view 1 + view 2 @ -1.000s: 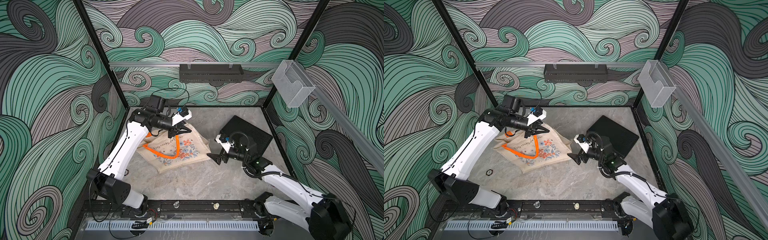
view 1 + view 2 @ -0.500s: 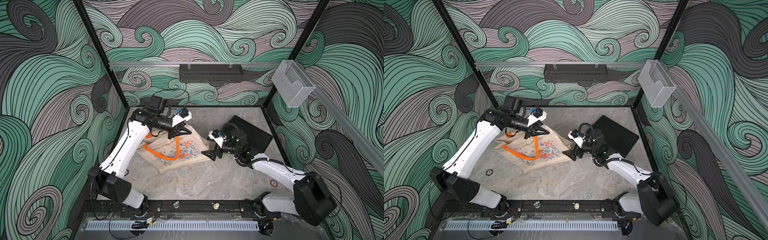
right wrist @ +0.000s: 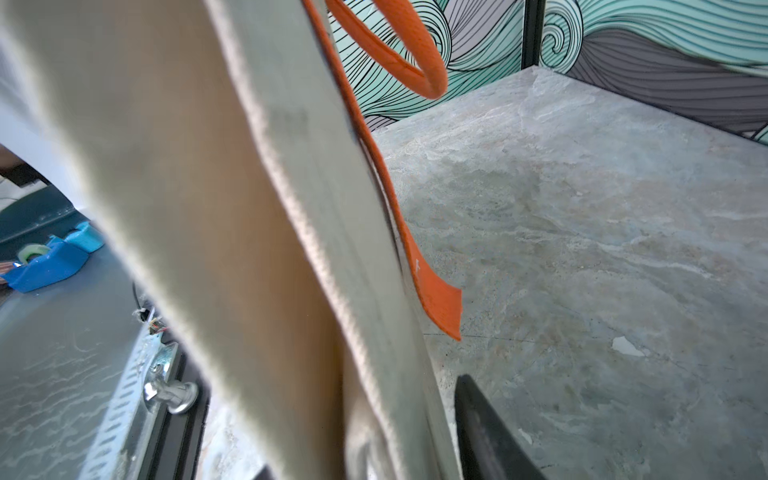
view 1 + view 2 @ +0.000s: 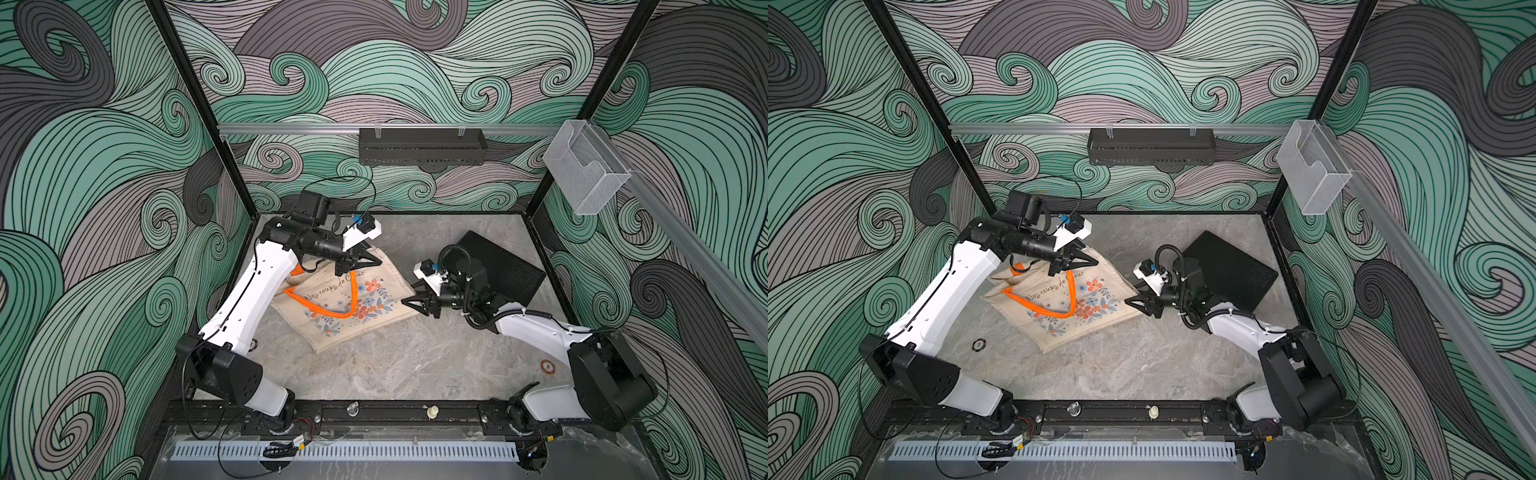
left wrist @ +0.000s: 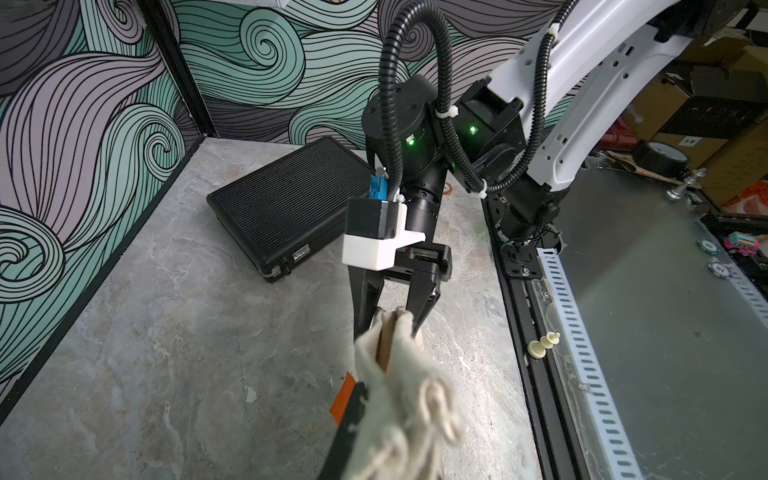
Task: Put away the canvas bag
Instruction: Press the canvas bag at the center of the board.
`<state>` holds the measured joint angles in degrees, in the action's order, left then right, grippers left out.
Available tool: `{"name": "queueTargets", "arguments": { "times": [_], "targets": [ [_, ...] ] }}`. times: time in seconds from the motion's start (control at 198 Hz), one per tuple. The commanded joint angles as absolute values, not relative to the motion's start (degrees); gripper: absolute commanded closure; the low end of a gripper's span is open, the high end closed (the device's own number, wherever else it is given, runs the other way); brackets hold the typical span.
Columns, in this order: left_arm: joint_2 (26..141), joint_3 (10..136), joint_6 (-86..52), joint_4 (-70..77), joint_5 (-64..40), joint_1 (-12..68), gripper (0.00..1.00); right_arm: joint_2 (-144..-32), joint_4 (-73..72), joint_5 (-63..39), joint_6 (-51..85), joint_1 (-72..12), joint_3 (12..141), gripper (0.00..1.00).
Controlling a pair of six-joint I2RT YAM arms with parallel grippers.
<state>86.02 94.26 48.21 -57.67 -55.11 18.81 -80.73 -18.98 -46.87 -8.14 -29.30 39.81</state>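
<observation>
Grasp step: canvas bag (image 4: pixel 345 307) is held above the table (image 4: pixel 415 357), far edge raised. The right pincer (image 5: pixel 392 326) is closing on its corner; the left pincer (image 4: pixel 361 261), narrow, apparently grips the raised edge. Next: finish closing the right, then open the left.

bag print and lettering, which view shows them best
A top view: the bag faces the camera, flowers, lettering and handle plain. The left wrist view shows only a bunched corner in the right gripper; the right wrist view, blurred cloth and handle close up.
</observation>
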Motion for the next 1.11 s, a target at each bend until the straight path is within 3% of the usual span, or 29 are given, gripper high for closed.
{"name": "queueTargets", "arguments": {
  "times": [0.0,0.071,0.131,0.237,0.308,0.393,0.539,0.66,0.721,0.761,0.902,0.968,1.054,1.104],
  "targets": [
    [84.37,94.34,47.01,-54.11,-57.30,18.36,1.00,-82.23,-18.74,-48.73,-8.04,-29.91,40.03,0.68],
    [84.68,94.05,46.67,-53.53,-57.73,18.33,1.00,-83.57,-18.48,-48.59,-8.42,-30.96,41.14,0.58],
    [84.90,94.21,46.85,-53.68,-58.14,18.32,1.00,-84.91,-18.52,-48.21,-9.09,-31.61,42.36,0.36],
    [85.25,94.40,47.11,-53.92,-58.62,18.31,1.00,-87.61,-18.89,-48.37,-9.80,-31.72,44.77,0.35],
    [85.17,94.31,47.11,-53.83,-58.34,18.31,1.00,-88.35,-17.20,-48.57,-10.40,-31.72,45.87,0.41],
    [84.91,93.97,47.07,-53.36,-57.72,18.15,1.00,-87.84,-18.50,-47.83,-9.32,-31.69,44.46,0.56],
    [85.43,93.57,46.79,-52.58,-55.17,18.06,1.00,-83.82,-15.91,-45.91,-8.59,-31.70,41.83,1.00],
    [84.87,91.34,43.87,-47.11,-52.73,18.15,1.00,-82.17,-15.39,-45.03,-8.36,-31.73,40.20,1.00],
    [84.40,89.60,40.52,-42.37,-50.27,18.15,0.70,-82.63,-16.08,-46.04,-5.75,-31.70,40.41,1.00],
    [84.00,88.57,38.29,-39.51,-48.69,18.19,0.56,-83.01,-16.64,-47.33,-3.94,-31.73,40.54,1.00],
    [83.28,85.92,34.15,-33.48,-47.41,18.84,0.34,-82.26,-17.50,-44.03,-5.07,-33.43,38.52,1.00],
    [83.28,85.17,33.42,-32.31,-45.94,19.14,0.33,-81.48,-17.28,-42.16,-6.49,-33.66,37.87,1.00],
    [83.05,84.04,28.23,-27.77,-40.95,19.11,0.22,-81.84,-15.33,-42.63,-6.05,-33.37,39.07,1.00],
    [83.05,83.53,24.80,-24.73,-36.87,19.17,0.06,-82.51,-14.71,-44.11,-4.67,-33.13,39.79,1.00]
  ]
}}
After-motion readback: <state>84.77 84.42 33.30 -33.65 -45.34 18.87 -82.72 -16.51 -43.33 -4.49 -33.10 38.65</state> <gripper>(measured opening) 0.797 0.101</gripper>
